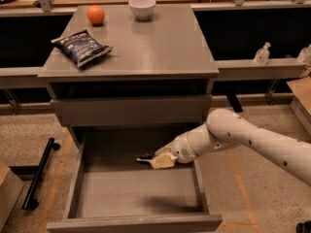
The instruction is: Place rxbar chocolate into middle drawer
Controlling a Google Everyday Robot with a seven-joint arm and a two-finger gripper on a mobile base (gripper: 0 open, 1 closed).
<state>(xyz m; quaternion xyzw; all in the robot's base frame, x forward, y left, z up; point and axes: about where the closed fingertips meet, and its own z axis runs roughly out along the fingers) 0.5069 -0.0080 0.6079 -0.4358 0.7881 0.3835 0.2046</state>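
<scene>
The gripper (155, 161) hangs over the open middle drawer (121, 195), towards its back right; fingers (165, 160) clenched on the rxbar chocolate (144, 159); best lowered near the floor, clear of the side wall, before letting go.

One camera, high and front-on, looking down -- gripper (156, 160) over middle drawer (131, 194).

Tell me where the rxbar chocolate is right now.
In the camera view, the rxbar chocolate sticks out from the tip of the gripper, which holds it over the back of the open middle drawer, slightly right of centre.
</scene>
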